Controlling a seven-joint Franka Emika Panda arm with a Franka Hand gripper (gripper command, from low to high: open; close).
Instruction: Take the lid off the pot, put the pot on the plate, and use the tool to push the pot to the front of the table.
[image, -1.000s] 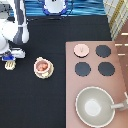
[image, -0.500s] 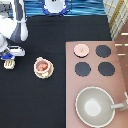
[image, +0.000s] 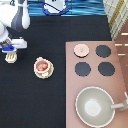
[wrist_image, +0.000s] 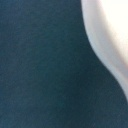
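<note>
The pale-pink pot (image: 42, 66), reddish-brown inside, sits on the tan plate (image: 36, 73) at the left-middle of the black table (image: 35, 100). The lid (image: 81, 49) lies off the pot, on the stove's top-left burner spot. The cream-white tool (image: 11, 58) is held up at the exterior view's far left. My gripper (image: 10, 52) holds it, its blue block just above the slotted head. In the wrist view a pale curved shape (wrist_image: 107, 30), apparently the tool, fills one side over the dark table (wrist_image: 40, 75).
A pinkish-brown stove panel (image: 120, 75) with three uncovered black burners (image: 103, 50) occupies the exterior view's right. A large grey-beige sink (image: 95, 106) with a faucet sits at its bottom. The robot's white arm (image: 17, 20) stands at the top left.
</note>
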